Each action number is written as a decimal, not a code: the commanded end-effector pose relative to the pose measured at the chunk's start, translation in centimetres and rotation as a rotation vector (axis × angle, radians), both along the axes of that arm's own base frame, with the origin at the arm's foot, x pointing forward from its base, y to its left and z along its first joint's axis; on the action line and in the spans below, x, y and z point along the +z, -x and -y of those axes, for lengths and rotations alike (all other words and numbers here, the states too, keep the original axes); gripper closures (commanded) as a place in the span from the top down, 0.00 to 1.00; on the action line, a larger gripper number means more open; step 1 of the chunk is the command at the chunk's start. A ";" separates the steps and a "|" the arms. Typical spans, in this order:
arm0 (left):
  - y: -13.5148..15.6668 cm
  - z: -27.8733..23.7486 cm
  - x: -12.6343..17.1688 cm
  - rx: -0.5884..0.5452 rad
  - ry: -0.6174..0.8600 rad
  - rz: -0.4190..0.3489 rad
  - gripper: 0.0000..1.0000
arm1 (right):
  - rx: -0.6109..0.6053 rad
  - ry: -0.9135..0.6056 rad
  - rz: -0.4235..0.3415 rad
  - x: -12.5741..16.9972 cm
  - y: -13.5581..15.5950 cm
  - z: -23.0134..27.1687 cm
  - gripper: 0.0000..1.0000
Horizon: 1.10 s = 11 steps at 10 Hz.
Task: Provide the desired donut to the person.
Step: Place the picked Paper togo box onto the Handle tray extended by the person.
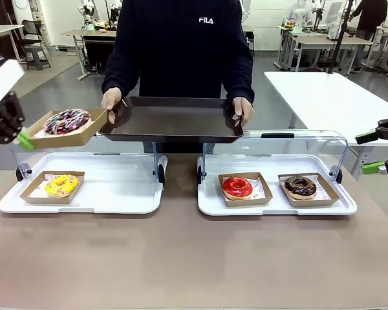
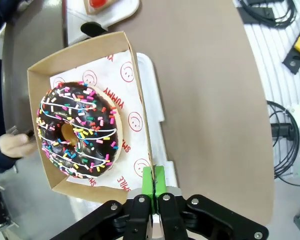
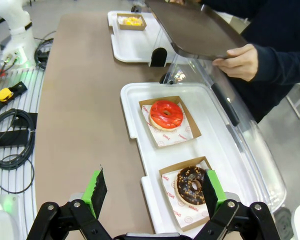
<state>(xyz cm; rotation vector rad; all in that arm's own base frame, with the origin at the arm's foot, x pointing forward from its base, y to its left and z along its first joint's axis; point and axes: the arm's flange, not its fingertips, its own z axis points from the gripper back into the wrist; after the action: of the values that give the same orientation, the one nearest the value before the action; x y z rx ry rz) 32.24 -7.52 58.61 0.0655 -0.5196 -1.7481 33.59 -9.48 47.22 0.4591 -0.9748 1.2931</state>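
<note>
Front view, left edge of the frame: the left pincer [image 1: 24, 138] has its green pads pinched tight on the near rim of a cardboard box [image 1: 85, 134], holding it in the air above the counter [image 1: 194, 258]. In the box lies the sprinkled donut [image 1: 66, 121], chocolate-iced with white lines and coloured sprinkles. The box's far corner reaches the left end of a dark tray [image 1: 171, 121] that the person [image 1: 181, 51] holds level with both hands [image 1: 111, 99] at upper centre; whether box and tray touch I cannot tell. Left wrist view shows the two pads pressed together over the box wall, with a smiley-printed paper liner under the donut. At the right edge of the front view the right pincer [image 1: 370, 152] hangs with its jaws spread wide and nothing between them. Lower down, two white trays [image 1: 136, 201] with raised clear lids sit side by side on the counter. The left-hand one carries a yellow donut [image 1: 62, 185], the right-hand one a red donut [image 1: 237, 187] and a chocolate donut [image 1: 301, 186], each in its own box.
</note>
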 end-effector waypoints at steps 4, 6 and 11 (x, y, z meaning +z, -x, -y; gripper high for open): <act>-10.1 11.7 5.2 0.162 -0.009 -0.139 0.01 | 0.003 -0.026 0.012 -0.1 -0.3 -0.2 1.00; -13.1 15.1 4.0 0.274 -0.031 -0.140 0.01 | 0.003 -0.026 0.012 -0.1 -0.3 -0.2 1.00; -18.1 18.0 -0.5 0.248 -0.148 -0.116 0.01 | 0.003 -0.026 0.012 -0.1 -0.3 -0.2 1.00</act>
<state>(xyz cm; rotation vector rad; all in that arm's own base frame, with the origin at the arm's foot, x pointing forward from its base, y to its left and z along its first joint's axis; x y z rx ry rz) 49.28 -25.60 57.66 0.0704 -0.2834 -1.5053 33.61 -9.46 47.28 0.4580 -0.9745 1.2944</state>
